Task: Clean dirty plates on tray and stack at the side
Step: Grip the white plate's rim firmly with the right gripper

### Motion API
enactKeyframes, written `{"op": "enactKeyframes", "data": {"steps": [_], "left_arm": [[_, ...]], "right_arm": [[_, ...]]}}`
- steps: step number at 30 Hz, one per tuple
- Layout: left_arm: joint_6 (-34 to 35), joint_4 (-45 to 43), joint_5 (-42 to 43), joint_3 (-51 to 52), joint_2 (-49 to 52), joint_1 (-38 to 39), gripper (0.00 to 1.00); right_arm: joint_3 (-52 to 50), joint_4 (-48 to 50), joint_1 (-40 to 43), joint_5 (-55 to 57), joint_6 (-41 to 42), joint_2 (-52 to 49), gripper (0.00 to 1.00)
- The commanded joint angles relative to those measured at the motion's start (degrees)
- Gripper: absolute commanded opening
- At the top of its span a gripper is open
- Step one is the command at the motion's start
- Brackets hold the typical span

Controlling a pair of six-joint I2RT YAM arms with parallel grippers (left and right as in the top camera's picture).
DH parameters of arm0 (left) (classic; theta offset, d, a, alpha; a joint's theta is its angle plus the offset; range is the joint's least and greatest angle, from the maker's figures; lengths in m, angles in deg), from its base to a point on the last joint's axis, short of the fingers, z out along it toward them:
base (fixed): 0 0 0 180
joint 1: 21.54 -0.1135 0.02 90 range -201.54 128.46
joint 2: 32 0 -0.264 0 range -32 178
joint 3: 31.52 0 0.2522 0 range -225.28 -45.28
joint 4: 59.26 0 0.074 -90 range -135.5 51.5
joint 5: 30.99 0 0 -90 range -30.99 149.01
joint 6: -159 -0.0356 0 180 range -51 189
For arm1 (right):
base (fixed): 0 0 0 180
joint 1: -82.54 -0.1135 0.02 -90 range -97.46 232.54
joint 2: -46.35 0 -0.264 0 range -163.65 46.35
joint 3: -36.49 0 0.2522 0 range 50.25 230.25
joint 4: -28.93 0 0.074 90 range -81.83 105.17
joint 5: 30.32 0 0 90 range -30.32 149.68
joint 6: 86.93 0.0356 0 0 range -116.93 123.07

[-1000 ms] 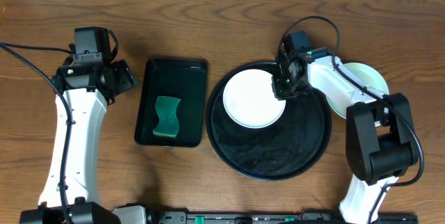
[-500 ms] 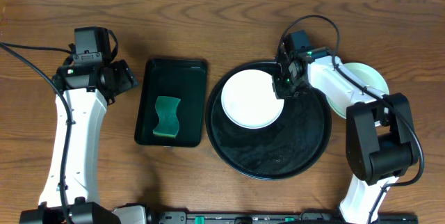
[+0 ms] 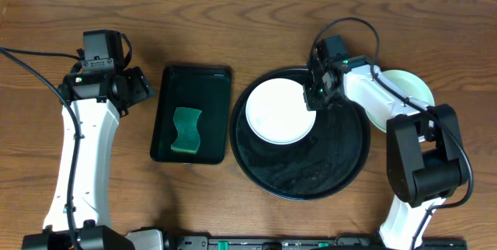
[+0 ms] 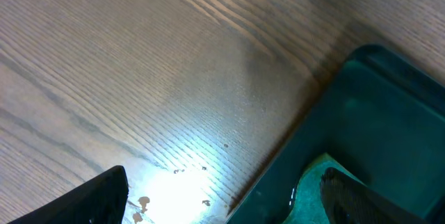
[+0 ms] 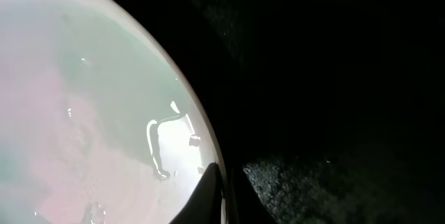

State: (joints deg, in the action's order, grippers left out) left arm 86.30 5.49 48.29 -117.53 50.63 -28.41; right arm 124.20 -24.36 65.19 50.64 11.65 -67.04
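Overhead, the right gripper [image 3: 317, 98] is clamped on the right-hand rim of the white plate [image 3: 279, 112], jaws closed down on the thin edge. The plate lies flat in the upper-left part of the black tray [image 3: 311, 192]. The right wrist view shows two dark fingertips [image 5: 211, 195], one on each side of that rim, with a wet-looking sheen on the plate's face and the speckled tray floor just beside it. Off the tray to the right, a pale green plate [image 3: 411, 87] rests on the table [image 3: 233, 17], partly hidden under the right arm; whether more than one lies there cannot be told. The left gripper [image 3: 146, 87] hangs spread wide and empty over bare wood just left of the dark green tray [image 3: 198, 87], where the sponge [image 3: 186, 131] lies.

The risk looks to be in the grip itself: a pinch on one edge of a slick plate may let it swing down or slide free on the lift and drop back onto the tray. A low carry could catch the tray's raised rim. At the side, a tilted or off-centre release could shove the green plate or leave the stack crooked. No smear shows on the white plate, though the sheen makes that hard to judge.
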Motion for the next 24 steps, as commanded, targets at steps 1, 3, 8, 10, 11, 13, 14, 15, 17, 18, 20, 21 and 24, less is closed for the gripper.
{"op": "enactKeyframes", "data": {"steps": [1, 3, 8, 10, 11, 13, 14, 15, 17, 18, 20, 21, 24], "left_arm": [[-0.3, 0.1, -0.7, -0.3, 0.1, -0.2, 0.88], [-0.3, 0.1, -0.7, -0.3, 0.1, -0.2, 0.88], [-0.3, 0.1, -0.7, -0.3, 0.1, -0.2, 0.88], [-0.3, 0.1, -0.7, -0.3, 0.1, -0.2, 0.88], [-0.3, 0.1, -0.7, -0.3, 0.1, -0.2, 0.88], [-0.3, 0.1, -0.7, -0.3, 0.1, -0.2, 0.88], [-0.3, 0.1, -0.7, -0.3, 0.1, -0.2, 0.89], [-0.3, 0.1, -0.7, -0.3, 0.1, -0.2, 0.88], [-0.3, 0.1, -0.7, -0.3, 0.1, -0.2, 0.88], [-0.3, 0.1, -0.7, -0.3, 0.1, -0.2, 0.88], [-0.3, 0.1, -0.7, -0.3, 0.1, -0.2, 0.88], [-0.3, 0.1, -0.7, -0.3, 0.1, -0.2, 0.88], [-0.3, 0.1, -0.7, -0.3, 0.1, -0.2, 0.88]], "right_arm": [[-2.5, 0.1, -0.5, -0.6, -0.5, -0.2, 0.20], [-2.5, 0.0, -0.5, -0.6, -0.5, -0.2, 0.27], [-2.5, 0.1, -0.3, -0.6, 1.1, -0.2, 0.01], [-2.3, 0.0, 0.0, -0.7, 3.1, -0.1, 0.01], [-2.2, -0.1, 0.3, -0.8, 4.3, 0.1, 0.01], [-1.7, -0.9, 0.9, -1.8, 5.2, 0.5, 0.01], [-1.3, -1.6, 1.2, -2.7, 5.1, 0.7, 0.01], [-0.8, -2.7, 1.6, -3.6, 5.1, 0.9, 0.01], [0.3, -5.0, 2.4, -5.3, 5.1, 1.4, 0.01], [0.9, -6.1, 2.8, -6.2, 5.1, 1.7, 0.01], [2.1, -7.8, 3.6, -9.2, 5.2, 2.3, 0.01], [2.5, -8.4, 3.8, -11.1, 5.2, 2.6, 0.01], [4.4, -10.9, 4.3, -14.7, 7.8, 2.9, 0.01]]}}
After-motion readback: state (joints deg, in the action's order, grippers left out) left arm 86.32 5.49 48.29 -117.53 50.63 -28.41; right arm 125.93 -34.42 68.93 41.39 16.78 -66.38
